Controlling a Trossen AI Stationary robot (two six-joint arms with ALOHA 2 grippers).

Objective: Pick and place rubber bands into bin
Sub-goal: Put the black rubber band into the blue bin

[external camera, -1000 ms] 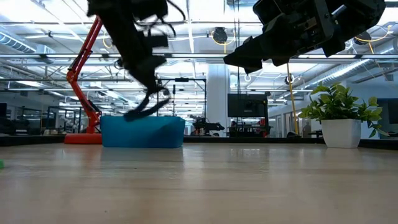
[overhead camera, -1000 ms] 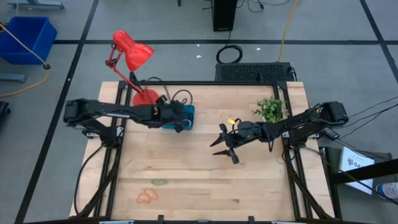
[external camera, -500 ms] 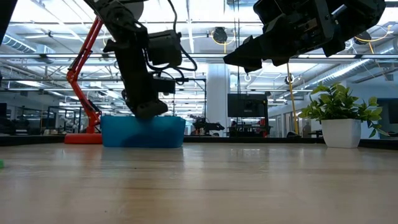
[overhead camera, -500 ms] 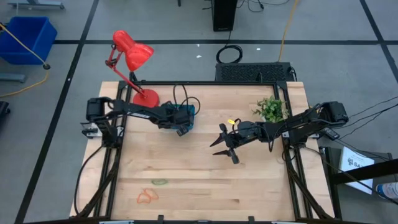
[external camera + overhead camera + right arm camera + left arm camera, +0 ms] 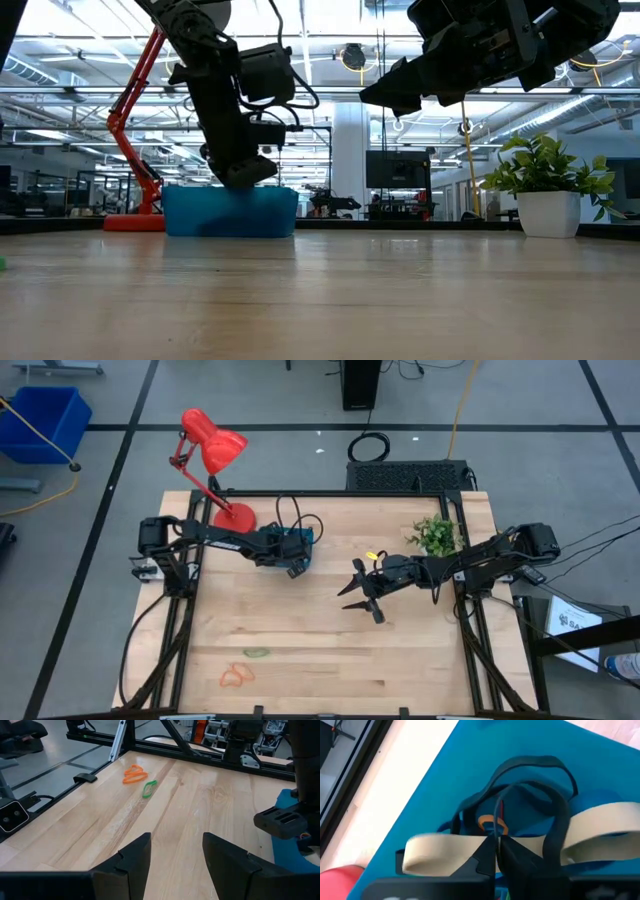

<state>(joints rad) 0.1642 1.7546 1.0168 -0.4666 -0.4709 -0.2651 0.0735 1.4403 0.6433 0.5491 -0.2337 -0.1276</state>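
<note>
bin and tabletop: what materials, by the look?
Bin: probably plastic, since it is a uniform teal with smooth walls and a slight sheen in the left wrist view. Tabletop: wood, apparently sealed, with pale planks and visible grain and seams.

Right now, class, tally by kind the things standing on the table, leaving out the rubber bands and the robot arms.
Lamp: 1
Potted plant: 1
Bin: 1
Total: 3

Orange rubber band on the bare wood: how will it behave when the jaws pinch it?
The orange rubber band lies flat and crumpled, so probably floppy and light. It is thin against the table, so a pinch may slip off it. It should not roll.
</note>
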